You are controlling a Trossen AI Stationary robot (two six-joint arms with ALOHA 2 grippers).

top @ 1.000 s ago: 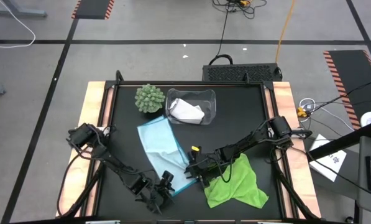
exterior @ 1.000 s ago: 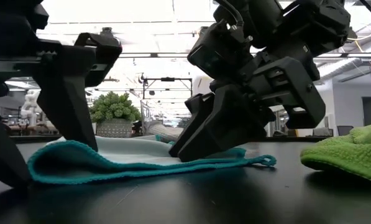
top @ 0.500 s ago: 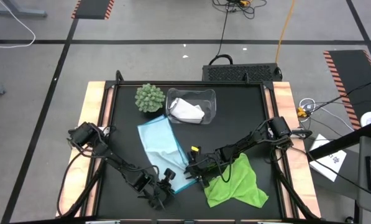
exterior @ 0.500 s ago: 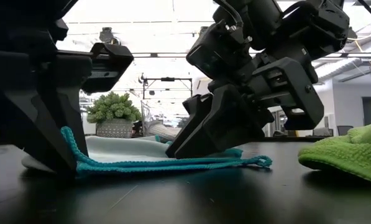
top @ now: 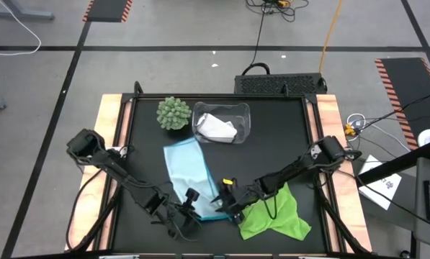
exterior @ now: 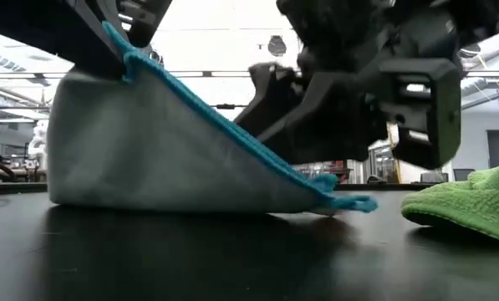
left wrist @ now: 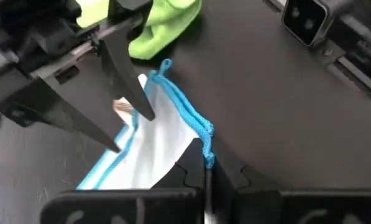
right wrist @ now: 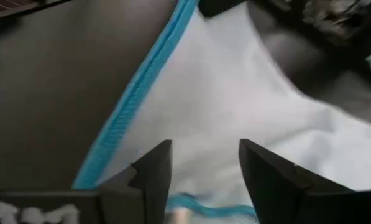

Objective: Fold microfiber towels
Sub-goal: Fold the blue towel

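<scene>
– How to handle the light blue towel (top: 189,169), lying in the middle of the table?

– As something soft, light and limp, probably. Sags in a slope from the raised corner, so no stiffness to count on. Best to take at the thick turquoise hem, at a corner.

– And the claws?

– Left gripper (left wrist: 205,163) clenched on that hem corner, near the front edge, holding it above the table. Right gripper (right wrist: 204,168) just beside, fingers apart over the cloth, grasping nothing.

– Any containers?

– One clear bin (top: 245,111) at the back, with the white towel (top: 216,128) crumpled inside. Lime green towel (top: 276,216) loose on the table, front right.
</scene>
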